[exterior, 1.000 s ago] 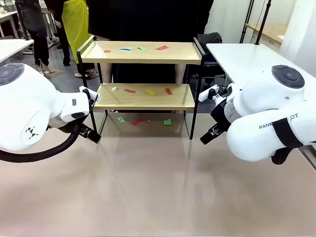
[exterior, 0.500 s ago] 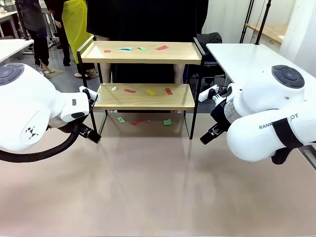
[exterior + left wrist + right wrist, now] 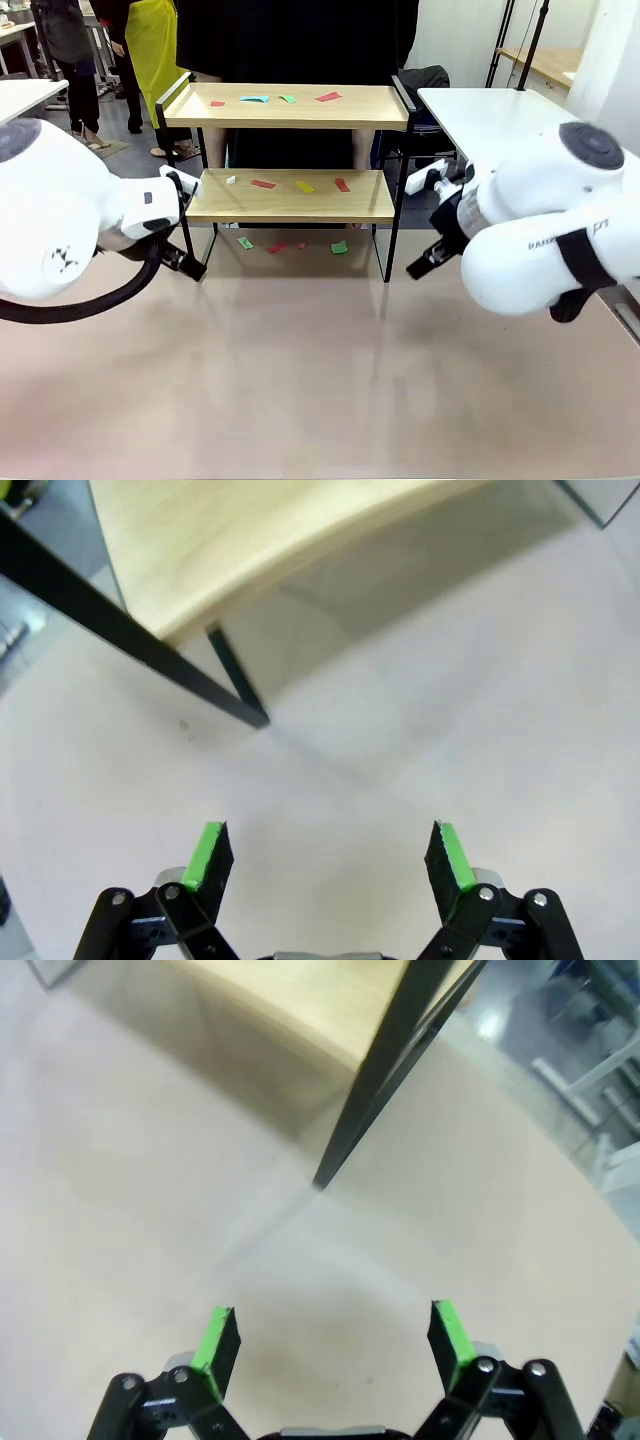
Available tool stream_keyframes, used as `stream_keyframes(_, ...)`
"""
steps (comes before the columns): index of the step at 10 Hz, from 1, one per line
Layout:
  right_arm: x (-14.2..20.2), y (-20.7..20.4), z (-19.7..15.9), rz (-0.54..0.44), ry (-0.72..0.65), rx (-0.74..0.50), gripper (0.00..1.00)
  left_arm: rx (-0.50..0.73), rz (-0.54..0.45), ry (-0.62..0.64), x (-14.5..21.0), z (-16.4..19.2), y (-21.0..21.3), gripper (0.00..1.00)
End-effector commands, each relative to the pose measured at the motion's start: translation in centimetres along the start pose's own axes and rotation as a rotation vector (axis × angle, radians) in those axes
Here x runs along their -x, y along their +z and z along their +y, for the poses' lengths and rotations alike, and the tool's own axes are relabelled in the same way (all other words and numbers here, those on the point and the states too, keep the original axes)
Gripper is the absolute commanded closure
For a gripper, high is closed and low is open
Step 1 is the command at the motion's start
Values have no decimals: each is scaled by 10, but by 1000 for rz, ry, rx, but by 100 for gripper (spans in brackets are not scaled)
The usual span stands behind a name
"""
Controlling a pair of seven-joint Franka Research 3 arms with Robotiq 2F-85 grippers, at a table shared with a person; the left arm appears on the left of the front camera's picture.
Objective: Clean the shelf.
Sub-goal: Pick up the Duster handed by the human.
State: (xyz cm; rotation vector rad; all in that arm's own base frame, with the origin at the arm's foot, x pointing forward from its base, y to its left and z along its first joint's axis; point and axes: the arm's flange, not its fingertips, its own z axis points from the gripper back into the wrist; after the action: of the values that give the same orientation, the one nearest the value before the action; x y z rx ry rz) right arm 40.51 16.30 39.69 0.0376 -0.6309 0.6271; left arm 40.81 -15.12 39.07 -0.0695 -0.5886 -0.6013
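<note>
**Grippers Open, Scraps on Shelf**

The two-tier light-wood shelf with a black metal frame [image 3: 370,106] stands at the far centre of the beige table [image 3: 320,380]. Small coloured paper scraps [image 3: 263,184] lie on both boards. The left gripper [image 3: 325,845] and the right gripper [image 3: 333,1328] hang spread and empty near its front legs.

Wrist views: shelf [image 3: 230,540] cropped by frame edges, blurred. Front: coloured scraps [image 3: 305,186] on its boards small but clearly visible. Person [image 3: 300,40] behind it cut at top edge.

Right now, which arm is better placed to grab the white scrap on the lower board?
Left, likely: the left pincer, open, sits by the shelf leg nearest the white scrap; the right pincer is at the opposite leg.
</note>
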Motion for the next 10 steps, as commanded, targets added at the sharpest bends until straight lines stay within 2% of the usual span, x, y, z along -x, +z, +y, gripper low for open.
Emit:
stream_keyframes(1, -20, 46, -41, -120, -35, -48, 0, 105, -35, -17, -17, 55, 38, 0)
stream_keyframes(3, -13, 87, -86, -188, -58, -105, 0, 233, -19, -106, -24, 105, 65, 0)
stream_keyframes(5, 11, 119, -141, -309, -49, -190, 0, 431, -49, -277, -20, 171, 81, 0)
stream_keyframes(6, 28, 125, -176, -367, -20, -211, 0, 542, -118, -384, -12, 213, 83, 0)
stream_keyframes(8, 56, 116, -227, -427, 20, -271, 0, 681, -277, -407, 15, 271, 78, 0)
stream_keyframes(10, 70, 99, -251, -492, 60, -285, 0, 692, -411, -362, 26, 284, 64, 0)
